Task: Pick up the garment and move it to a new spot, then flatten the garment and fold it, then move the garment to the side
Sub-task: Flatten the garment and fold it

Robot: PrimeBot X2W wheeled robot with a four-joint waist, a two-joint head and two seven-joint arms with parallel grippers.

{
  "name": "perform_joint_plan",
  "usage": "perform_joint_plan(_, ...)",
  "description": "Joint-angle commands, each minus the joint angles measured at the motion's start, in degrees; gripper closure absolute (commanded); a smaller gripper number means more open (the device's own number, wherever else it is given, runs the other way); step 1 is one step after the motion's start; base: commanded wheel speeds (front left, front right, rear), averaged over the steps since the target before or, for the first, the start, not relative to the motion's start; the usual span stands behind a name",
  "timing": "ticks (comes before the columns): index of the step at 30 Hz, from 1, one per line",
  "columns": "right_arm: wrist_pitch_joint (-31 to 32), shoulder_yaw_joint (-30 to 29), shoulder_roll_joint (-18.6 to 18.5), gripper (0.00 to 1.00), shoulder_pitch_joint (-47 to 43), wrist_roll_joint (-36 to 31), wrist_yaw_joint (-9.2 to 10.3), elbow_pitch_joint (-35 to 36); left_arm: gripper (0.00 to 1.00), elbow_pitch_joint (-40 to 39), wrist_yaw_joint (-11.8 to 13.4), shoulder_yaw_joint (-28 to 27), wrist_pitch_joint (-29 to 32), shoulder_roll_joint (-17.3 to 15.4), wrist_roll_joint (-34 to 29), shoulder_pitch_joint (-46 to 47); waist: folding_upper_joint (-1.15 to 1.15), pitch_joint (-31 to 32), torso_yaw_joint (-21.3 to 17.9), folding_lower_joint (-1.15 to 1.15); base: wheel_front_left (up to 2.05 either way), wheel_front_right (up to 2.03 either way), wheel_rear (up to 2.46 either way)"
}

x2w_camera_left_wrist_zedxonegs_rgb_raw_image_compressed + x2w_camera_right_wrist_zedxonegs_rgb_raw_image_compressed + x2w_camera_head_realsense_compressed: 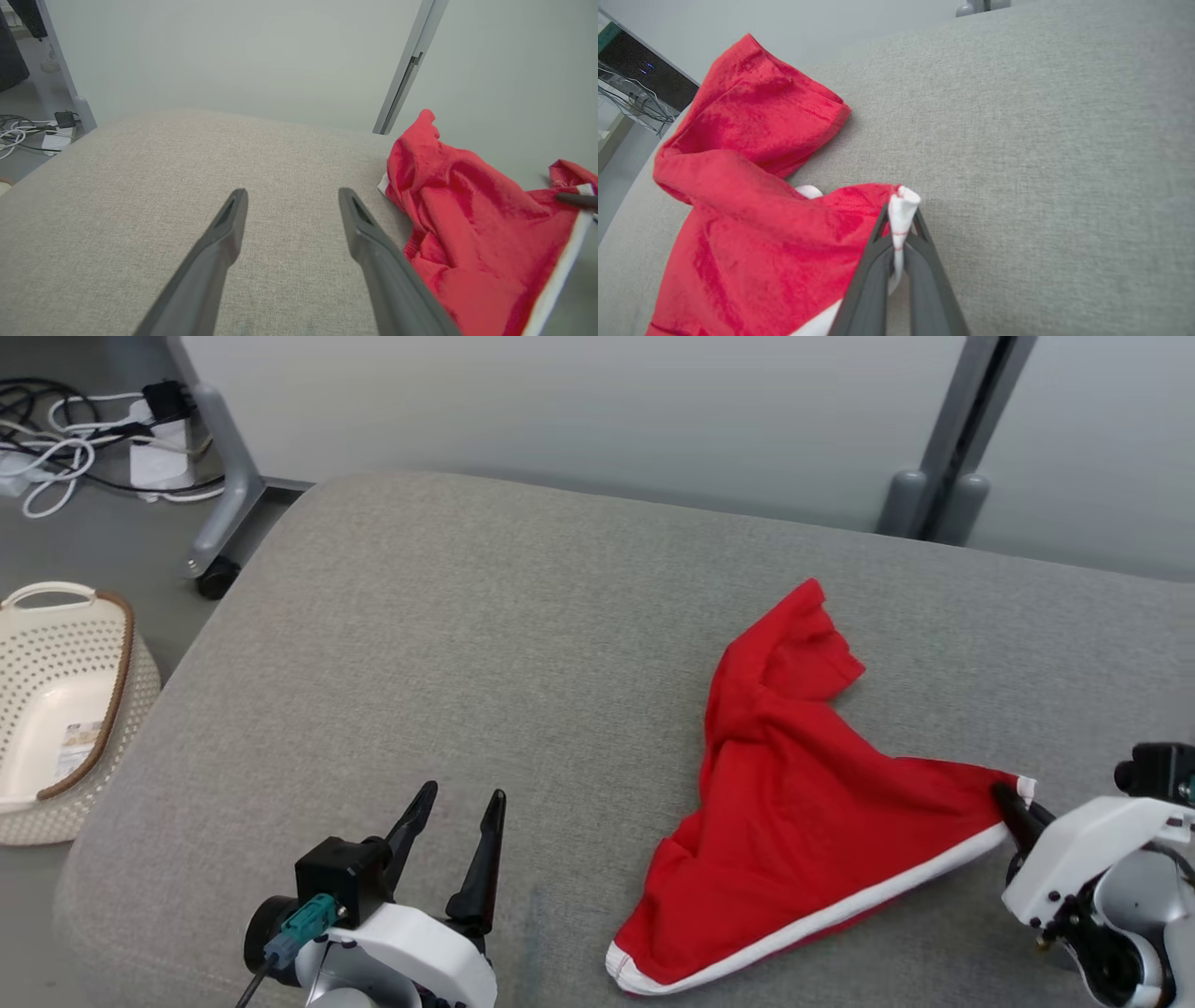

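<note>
Head view: crumpled soft red garment (794, 803), white hem (822, 919) running diagonally, on grey fabric-covered table; right gripper (1010, 800) pinches hem corner, left gripper (464, 791) spread wide.

Items shown: one red garment (794, 803) with a white hem; one grey table (467, 644); two grippers, the left gripper (464, 793) and the right gripper (1006, 795), each with two dark fingers; one cream perforated basket (112, 695); one tangle of cables (56, 439); one black caster wheel (217, 581).
</note>
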State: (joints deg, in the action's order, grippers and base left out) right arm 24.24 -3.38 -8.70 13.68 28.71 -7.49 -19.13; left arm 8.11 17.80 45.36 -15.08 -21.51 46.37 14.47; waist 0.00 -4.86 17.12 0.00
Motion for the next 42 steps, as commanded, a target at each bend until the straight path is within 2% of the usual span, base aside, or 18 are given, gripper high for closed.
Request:
perform_joint_plan(1, -1.0, -0.54, 0.11, 1.0, -2.67, 1.09, -0.04, 2.17, 0.0, 0.15, -0.2, -0.08, 0.0, -0.15, -0.16, -0.77, 0.0, 1.3, -2.68, 0.0, 0.0, 0.0, 0.0)
perform_joint_plan(10, -3.63, -4.82, 3.18, 1.0, -18.01, 1.65, -0.04, 14.47, 0.0, 0.22, 0.31, 0.4, 0.58, -0.58, 0.21, -2.0, 0.0, 2.38, -9.29, 0.0, 0.0, 0.0, 0.0)
perform_joint_plan(16, -5.62, -6.06, 5.08, 1.0, -23.96, 1.12, -0.04, 16.42, 0.0, -0.24, 0.52, 0.47, 0.91, -1.02, 0.35, -2.29, 0.0, 2.94, -12.7, 0.0, 0.0, 0.0, 0.0)
perform_joint_plan(17, -5.93, -5.88, 5.24, 0.65, -24.55, 0.56, -0.04, 16.0, 0.0, -0.32, 0.55, 0.49, 1.08, -1.14, 0.41, -2.34, 0.0, 3.02, -13.07, 0.0, 0.0, 0.0, 0.0)
perform_joint_plan(18, -6.27, -5.72, 5.37, 0.0, -24.79, 0.36, -0.04, 15.62, 0.0, -0.38, 0.52, 0.49, 1.2, -1.28, 0.48, -2.35, 0.0, 3.06, -13.34, 0.0, 0.0, 0.0, 0.0)
perform_joint_plan(25, -8.59, -4.41, 5.57, 0.0, -24.41, -0.75, -0.04, 16.13, 0.0, -0.73, 0.93, -0.7, 1.0, -2.12, 0.9, -2.34, 0.0, 3.96, -14.46, 0.0, 0.0, 0.0, 0.0)
perform_joint_plan(33, -12.13, -6.67, 5.43, 0.0, -24.1, -3.44, -0.04, 22.44, 0.0, -2.07, 1.42, -2.61, 0.42, -3.09, 0.92, -3.43, 0.0, 4.76, -14.44, 0.0, 0.0, 0.0, 0.0)
perform_joint_plan(42, -20.27, -7.23, 5.64, 0.0, -20.93, -5.25, -0.04, 27.64, 0.0, -6.03, -1.35, 1.77, 9.02, -3.03, 3.22, -2.52, 0.0, 4.16, -13.96, 0.0, 0.0, 0.0, 0.0)
